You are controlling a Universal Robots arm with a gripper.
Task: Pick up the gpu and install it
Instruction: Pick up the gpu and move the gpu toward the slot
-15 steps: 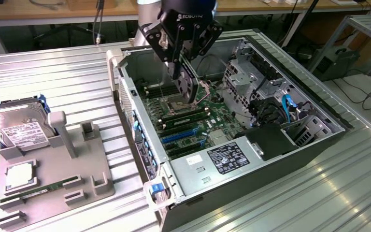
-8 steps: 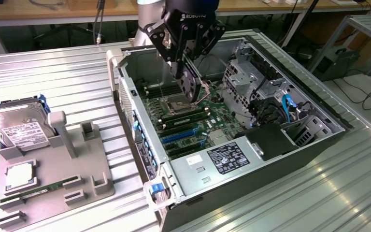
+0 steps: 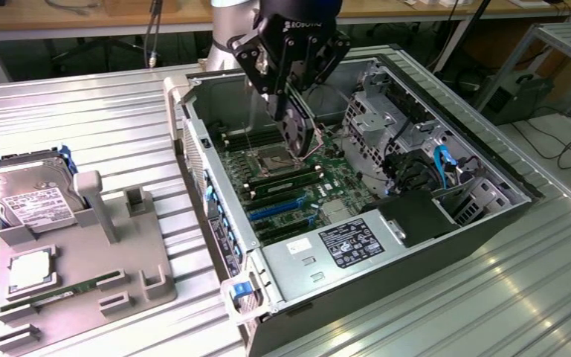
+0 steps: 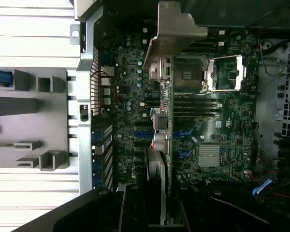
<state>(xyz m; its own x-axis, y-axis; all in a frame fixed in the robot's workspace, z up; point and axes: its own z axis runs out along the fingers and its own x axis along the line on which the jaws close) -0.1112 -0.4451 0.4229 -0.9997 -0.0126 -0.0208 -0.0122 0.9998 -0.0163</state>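
Hanging in the upper centre of the exterior view, the gripper (image 3: 288, 97) has its two fingers clamped on the flat faces of the gpu (image 3: 303, 132). It holds the card upright and edge-down inside the open computer case (image 3: 464, 245). The card's lower edge lies over the motherboard (image 3: 311, 186), just beside the CPU socket (image 3: 273, 162). Whether that edge touches the board cannot be told.

Toward the exterior view's left, the rear wall (image 3: 191, 141) of the case stands well apart from the card. Toward the exterior view's right, the metal drive cage (image 3: 385, 111) stands nearer, with bare board between them. Below the card in the frame, the blue expansion slots (image 3: 277, 210) lie uncovered. The labelled power supply (image 3: 345, 242) closes off the lower end of the case.

In the wrist view, the gripper (image 4: 157, 205) grips the gpu (image 4: 165, 145), which is seen edge-on. The card's pale end bracket (image 4: 176, 29) is at its far end. The card runs alongside the open socket (image 4: 191, 75) and the memory slots (image 4: 195, 104), and a finned heat sink (image 4: 209, 155) lies clear to one side.

Outside the case, at the lower left of the exterior view, a grey fixture tray (image 3: 137, 286) rests on the ribbed metal table (image 3: 97, 111). It carries a hard drive (image 3: 27, 197), a processor chip (image 3: 30, 271) and a green memory stick (image 3: 62, 296).
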